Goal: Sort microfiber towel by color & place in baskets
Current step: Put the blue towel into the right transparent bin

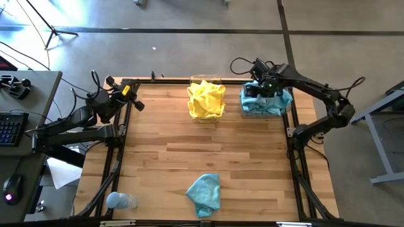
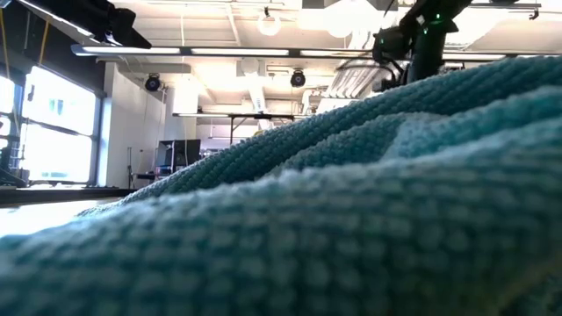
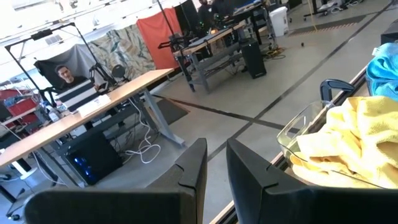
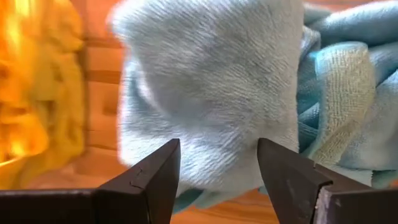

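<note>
- Teal cloth fills the basket at the far right of the counter, and the right claw hangs directly over that pile; in the right wrist view the claw is spread, its two fingers standing either side of a fold of teal towel without visibly pinching it.
- One loose teal towel lies bunched on the near edge of the counter, roughly mid-width, well apart from both baskets; it sits so close to the low camera that it fills that view. Its bunch runs slightly longer front-to-back than across.
- That loose towel lies toward the near edge from the right claw and somewhat to the left; the right arm looks the nearer one for fetching it, I judge.
- Yellow towels are heaped in the other basket, just beside the teal one, at the far edge.
- The left claw waits at the far left corner, empty, its fingers set narrowly apart.
- A pale bottle lies at the near left corner, well clear of the path; bare wood separates towel and baskets.
</note>
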Controlling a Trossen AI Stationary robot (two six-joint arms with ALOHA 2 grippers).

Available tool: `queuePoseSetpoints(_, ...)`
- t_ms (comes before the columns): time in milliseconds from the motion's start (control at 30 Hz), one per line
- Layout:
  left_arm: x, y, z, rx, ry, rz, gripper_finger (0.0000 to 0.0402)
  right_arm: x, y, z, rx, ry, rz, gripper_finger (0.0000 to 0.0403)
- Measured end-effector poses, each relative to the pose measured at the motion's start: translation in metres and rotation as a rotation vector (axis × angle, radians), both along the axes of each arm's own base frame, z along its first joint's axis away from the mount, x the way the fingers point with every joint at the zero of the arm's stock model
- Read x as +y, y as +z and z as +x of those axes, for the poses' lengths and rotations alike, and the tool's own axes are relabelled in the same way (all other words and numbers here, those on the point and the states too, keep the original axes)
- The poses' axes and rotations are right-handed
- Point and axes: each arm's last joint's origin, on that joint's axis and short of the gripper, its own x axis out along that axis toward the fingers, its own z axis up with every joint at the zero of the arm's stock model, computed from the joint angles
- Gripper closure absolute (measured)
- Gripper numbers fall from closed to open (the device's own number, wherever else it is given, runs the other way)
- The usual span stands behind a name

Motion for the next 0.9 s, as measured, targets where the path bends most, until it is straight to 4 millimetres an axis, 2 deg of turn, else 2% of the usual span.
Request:
queuePoseSetpoints(233, 0.000, 0.000, 0.000, 0.000, 0.000, 0.000, 0.0351, -0.003, 0.038, -0.001, 0.017, -0.053, -0.124, 0.0195)
queuePoseSetpoints(333, 0.000, 0.000, 0.000, 0.000, 0.000, 0.000, 0.0351, -0.007, 0.038, 0.002, 0.013, -0.049, -0.151, 0.0215)
queuePoseSetpoints(400, 0.000, 0.000, 0.000, 0.000, 0.000, 0.000, 0.0351, -0.010, 0.030, 0.006, 0.008, -0.026, -0.134, 0.0248)
queuePoseSetpoints(600, 0.000, 0.000, 0.000, 0.000, 0.000, 0.000, 0.0351, -0.020, -0.011, 0.019, 0.071, 0.018, -0.055, 0.0386)
queuePoseSetpoints(633, 0.000, 0.000, 0.000, 0.000, 0.000, 0.000, 0.0351, -0.022, -0.018, 0.021, 0.079, 0.022, -0.050, 0.0393)
queuePoseSetpoints(767, 0.000, 0.000, 0.000, 0.000, 0.000, 0.000, 0.0351, -0.028, -0.048, 0.026, 0.103, 0.037, 0.029, 0.0377)
queuePoseSetpoints(900, 0.000, 0.000, 0.000, -0.001, 0.000, 0.000, 0.0351, -0.028, -0.077, 0.027, 0.147, 0.048, 0.083, 0.0395)
